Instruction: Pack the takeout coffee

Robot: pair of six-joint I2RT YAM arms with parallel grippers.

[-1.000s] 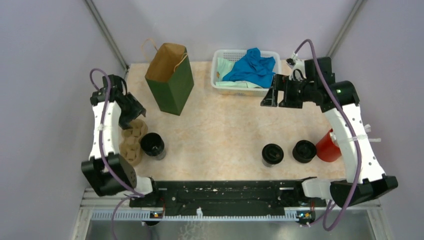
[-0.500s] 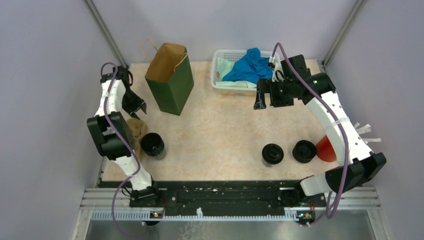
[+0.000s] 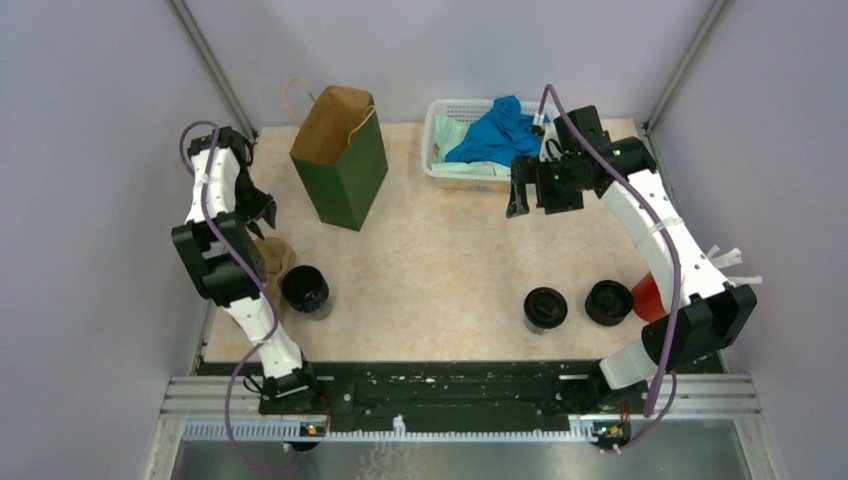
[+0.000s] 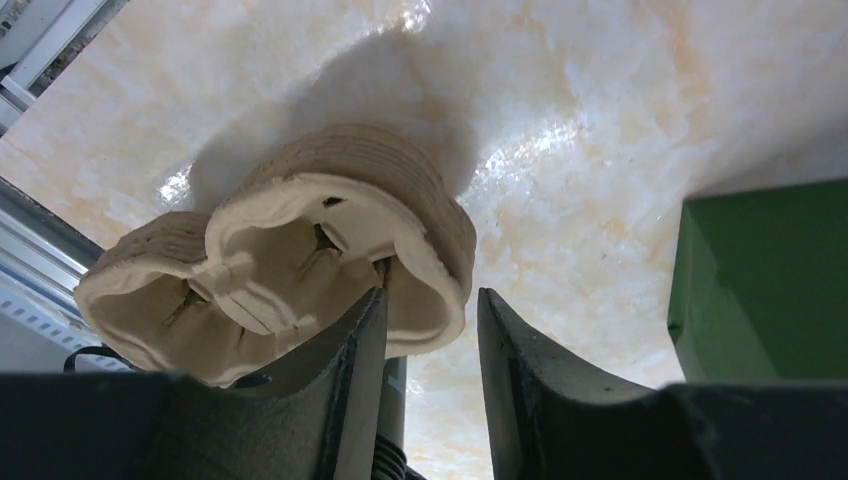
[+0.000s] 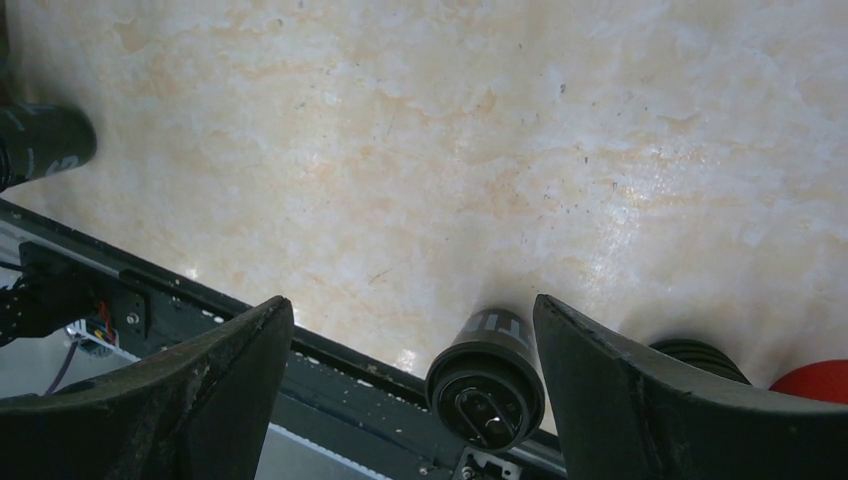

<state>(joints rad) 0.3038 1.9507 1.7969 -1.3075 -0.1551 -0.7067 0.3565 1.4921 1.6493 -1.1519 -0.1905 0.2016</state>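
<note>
Left gripper (image 4: 430, 300) is part open above the cardboard tray (image 4: 300, 230) rim at the bench (image 3: 450, 270) left edge. Right gripper (image 5: 410, 305) stands wide, holding nothing.

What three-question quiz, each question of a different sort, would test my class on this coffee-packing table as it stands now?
1. How many black lidded coffee cups stand on the table?
2. True or false: the right gripper is shut on a cup.
3. The left gripper has its fingers above the rim of which thing?
A. green paper bag
B. cardboard cup tray
C. white basket

Key
1. One.
2. False: its jaws are wide open and empty above the table.
3. B.
</note>
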